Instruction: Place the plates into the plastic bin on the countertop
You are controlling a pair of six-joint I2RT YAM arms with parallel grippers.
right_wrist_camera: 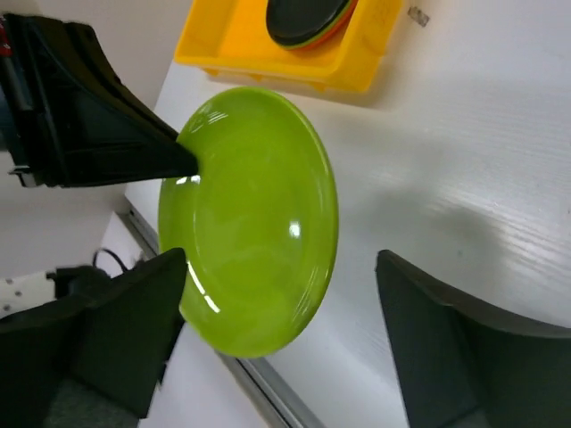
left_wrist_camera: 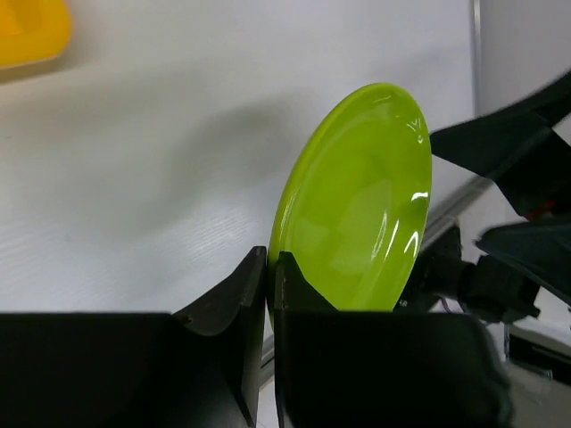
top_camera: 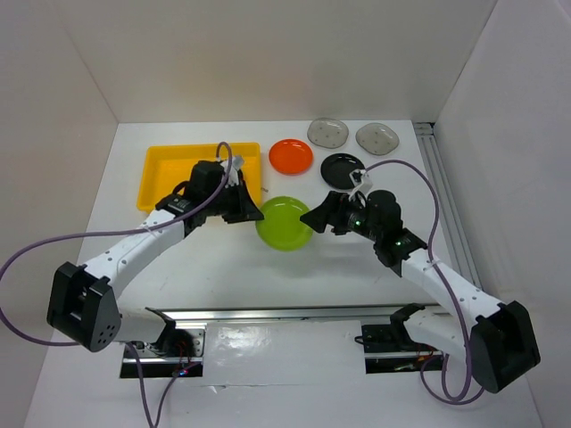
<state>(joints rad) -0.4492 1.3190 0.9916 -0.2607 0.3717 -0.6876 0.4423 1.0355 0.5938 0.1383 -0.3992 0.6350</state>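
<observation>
A lime green plate (top_camera: 285, 223) (left_wrist_camera: 357, 205) (right_wrist_camera: 250, 214) hangs tilted above the white countertop (top_camera: 205, 267), between the two arms. My left gripper (top_camera: 254, 212) (left_wrist_camera: 270, 259) is shut on its left rim. On the plate's other side my right gripper (top_camera: 314, 217) (right_wrist_camera: 281, 259) stands open, its fingers on either side of the rim without pinching it. The yellow plastic bin (top_camera: 161, 165) (right_wrist_camera: 294, 53) lies at the back left, partly hidden by the left arm. It holds a black plate (right_wrist_camera: 303, 18) stacked on an orange one.
An orange plate (top_camera: 291, 156), a black plate (top_camera: 343, 168) and two smoky-grey plates (top_camera: 327, 133) (top_camera: 376, 138) lie at the back right. White walls enclose the surface. Metal rails run along the front edge (top_camera: 268, 312) and the right side (top_camera: 442, 178).
</observation>
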